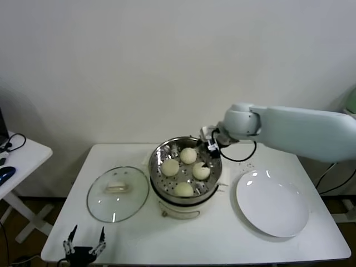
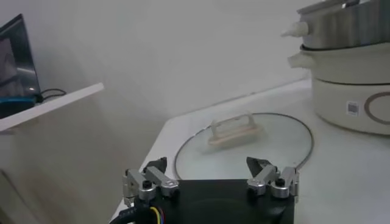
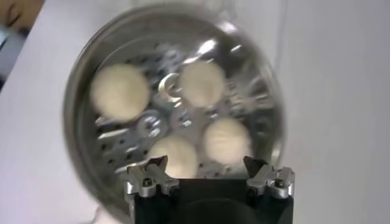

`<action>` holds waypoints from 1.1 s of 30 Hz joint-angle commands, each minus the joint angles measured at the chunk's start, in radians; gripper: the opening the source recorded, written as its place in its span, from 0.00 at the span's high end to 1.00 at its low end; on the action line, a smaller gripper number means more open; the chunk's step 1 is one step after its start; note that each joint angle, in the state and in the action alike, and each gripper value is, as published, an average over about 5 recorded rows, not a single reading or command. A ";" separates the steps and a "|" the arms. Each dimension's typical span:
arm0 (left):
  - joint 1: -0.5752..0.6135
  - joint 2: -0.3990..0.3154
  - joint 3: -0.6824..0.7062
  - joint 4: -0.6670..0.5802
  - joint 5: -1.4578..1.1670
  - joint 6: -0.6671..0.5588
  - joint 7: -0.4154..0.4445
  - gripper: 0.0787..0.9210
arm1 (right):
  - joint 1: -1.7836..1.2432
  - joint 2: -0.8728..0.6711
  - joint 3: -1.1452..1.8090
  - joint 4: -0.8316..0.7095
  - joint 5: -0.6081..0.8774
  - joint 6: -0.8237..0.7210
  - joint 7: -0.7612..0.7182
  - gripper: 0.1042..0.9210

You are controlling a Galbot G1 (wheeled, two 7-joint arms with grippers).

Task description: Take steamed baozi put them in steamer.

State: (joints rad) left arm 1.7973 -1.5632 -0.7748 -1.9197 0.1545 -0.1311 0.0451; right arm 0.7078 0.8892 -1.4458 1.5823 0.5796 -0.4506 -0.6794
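Observation:
Several cream-white baozi lie in the shiny steamer (image 1: 158,161) on its cream cooker base: one at the back (image 1: 188,155), one at the left (image 1: 170,167), one at the right (image 1: 201,170), one at the front (image 1: 184,189). All show in the right wrist view (image 3: 120,91) inside the perforated basket (image 3: 82,131). My right gripper (image 1: 208,151) hovers over the steamer's back right rim, open and empty (image 3: 207,165). My left gripper (image 1: 84,243) is parked low at the table's front left, open and empty (image 2: 207,165).
A glass lid (image 1: 117,193) with a cream handle lies flat left of the steamer; it also shows in the left wrist view (image 2: 244,141). An empty white plate (image 1: 272,203) sits at the right. A side table with cables (image 1: 14,147) stands far left.

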 commanded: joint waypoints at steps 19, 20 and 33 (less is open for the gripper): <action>-0.062 -0.005 0.035 -0.052 -0.094 -0.027 0.015 0.12 | -1.849 -0.060 1.893 0.273 -0.043 0.450 0.731 0.12; -0.064 -0.006 0.036 -0.053 -0.096 -0.029 0.016 0.12 | -1.917 -0.009 1.945 0.285 -0.069 0.484 0.722 0.12; -0.050 -0.013 0.037 -0.070 -0.110 -0.047 0.014 0.12 | -2.414 0.419 2.051 0.259 -0.214 0.965 0.684 0.12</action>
State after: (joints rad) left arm 1.7459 -1.5727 -0.7392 -1.9849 0.0626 -0.1716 0.0594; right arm -0.9133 0.9935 0.2504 1.8236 0.4932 0.0985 -0.0258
